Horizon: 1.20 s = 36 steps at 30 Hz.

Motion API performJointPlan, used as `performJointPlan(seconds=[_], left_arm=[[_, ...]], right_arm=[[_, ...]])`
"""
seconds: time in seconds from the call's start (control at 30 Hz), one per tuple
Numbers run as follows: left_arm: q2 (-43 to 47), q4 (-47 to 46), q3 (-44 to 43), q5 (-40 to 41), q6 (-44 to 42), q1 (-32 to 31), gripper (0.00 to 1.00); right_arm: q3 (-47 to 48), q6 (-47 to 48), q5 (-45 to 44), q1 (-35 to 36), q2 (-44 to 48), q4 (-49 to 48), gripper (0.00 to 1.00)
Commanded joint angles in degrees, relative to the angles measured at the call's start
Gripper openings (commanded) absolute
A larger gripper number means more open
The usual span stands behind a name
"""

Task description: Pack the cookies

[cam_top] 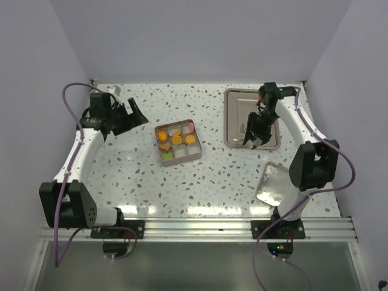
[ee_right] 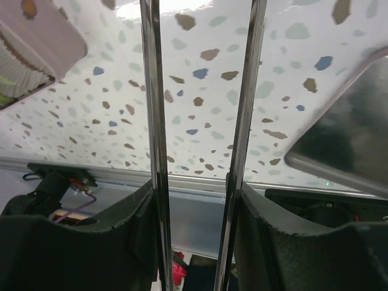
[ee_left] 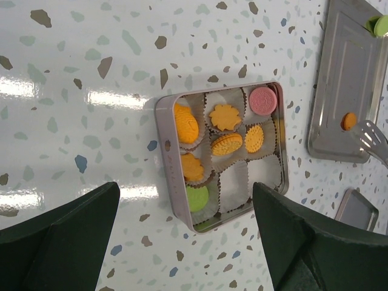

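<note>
— Seven cookies (ee_left: pixel 225 117) sit in the paper cups of the tin (ee_left: pixel 167 151) mid-table: orange ones, a pink one at a corner, a green one by the near wall.
— Any elsewhere?
— One orange cookie (ee_left: pixel 348 120) lies on the tray (cam_top: pixel 236 115) to the right, beside the tong tips.
— The grippers?
— The left gripper (cam_top: pixel 134 115) hangs spread wide, apart from the tin, holding nothing. The right gripper (cam_top: pixel 254 130) is clenched on metal tongs (ee_right: pixel 242 121) over the tray.
</note>
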<state>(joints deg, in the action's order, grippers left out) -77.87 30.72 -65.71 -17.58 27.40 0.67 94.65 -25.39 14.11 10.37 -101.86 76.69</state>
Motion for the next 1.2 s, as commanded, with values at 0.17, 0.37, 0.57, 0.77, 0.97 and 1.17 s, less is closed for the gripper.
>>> performJointPlan(seconds=[0.17,0.37,0.57,0.77,0.97,1.17], left_arm=[[-0.45,-1.63,-0.82,-0.61,-1.03,-0.14,0.96],[-1.41,-1.89,-1.08,-0.52,-1.03,-0.23,0.97],[-2.29,-1.45,-2.49,0.36,-1.29,-0.05,0.96],[-3.08,-1.80,-2.58,0.45,-1.38,-0.14,0.96],[-3.96,-1.72,-3.46,0.53,-1.47,-0.05,0.96],[-3.87,-1.63,-2.93,1.06,-1.65,-0.05,0.96]], right_arm=[[-1.49,4.99,-7.86,-7.90,-1.32,-0.84,0.47],[0.18,6.40,-7.88,-8.96,-4.30,-0.66,0.48],[0.53,6.40,-4.53,-8.88,-5.89,-1.63,0.48],[1.94,6.40,-1.90,-8.88,-7.03,-2.24,0.48],[3.43,6.31,-1.71,-8.96,-8.52,-1.54,0.48],[2.12,6.75,-2.33,-8.88,-9.93,-1.54,0.47]])
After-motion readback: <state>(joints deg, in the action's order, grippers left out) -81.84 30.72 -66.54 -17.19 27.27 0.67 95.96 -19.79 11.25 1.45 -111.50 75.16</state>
